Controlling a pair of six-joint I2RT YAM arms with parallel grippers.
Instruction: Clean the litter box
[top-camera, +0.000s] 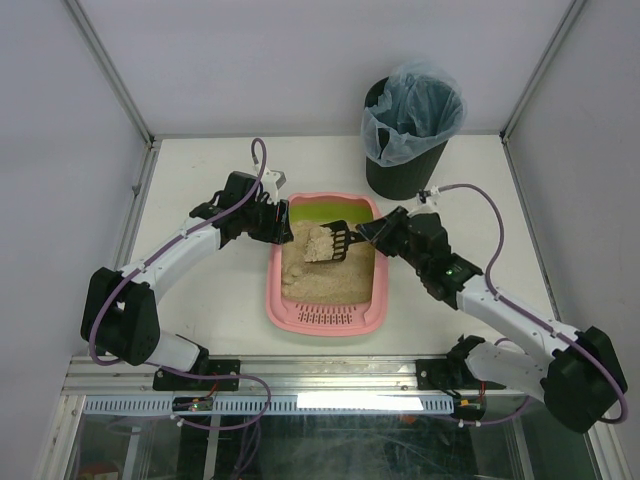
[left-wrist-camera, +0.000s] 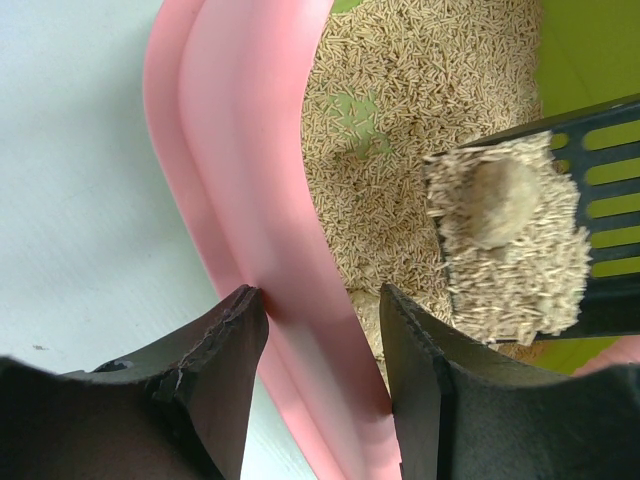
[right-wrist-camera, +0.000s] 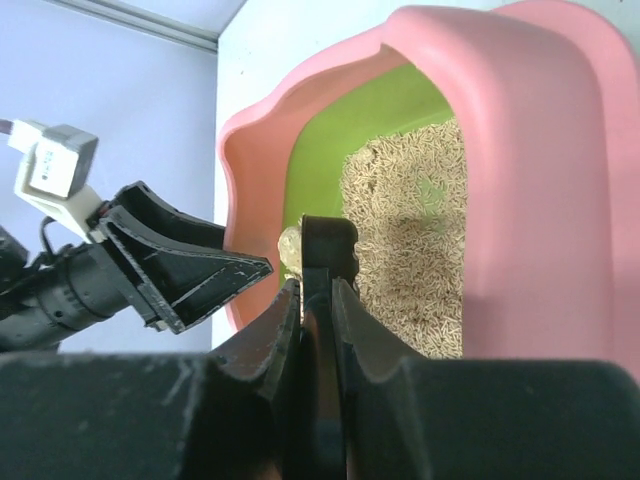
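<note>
The pink litter box (top-camera: 325, 320) lies mid-table, its lime-green end far, with beige litter inside. My left gripper (top-camera: 278, 225) straddles its left wall; in the left wrist view the gripper (left-wrist-camera: 320, 295) has one finger outside and one inside the pink rim (left-wrist-camera: 250, 150), both pressing on it. My right gripper (top-camera: 375, 232) is shut on the handle of a black slotted scoop (top-camera: 332, 243). The scoop (left-wrist-camera: 600, 150) hovers over the litter, loaded with pellets and a rounded clump (left-wrist-camera: 505, 200). In the right wrist view the gripper (right-wrist-camera: 316, 285) clamps the scoop (right-wrist-camera: 328, 240) edge-on.
A black round bin (top-camera: 405, 130) lined with a bluish bag stands at the back right, just beyond the litter box. White walls and a metal frame enclose the table. My left arm's fingers (right-wrist-camera: 180, 270) show at the left of the right wrist view.
</note>
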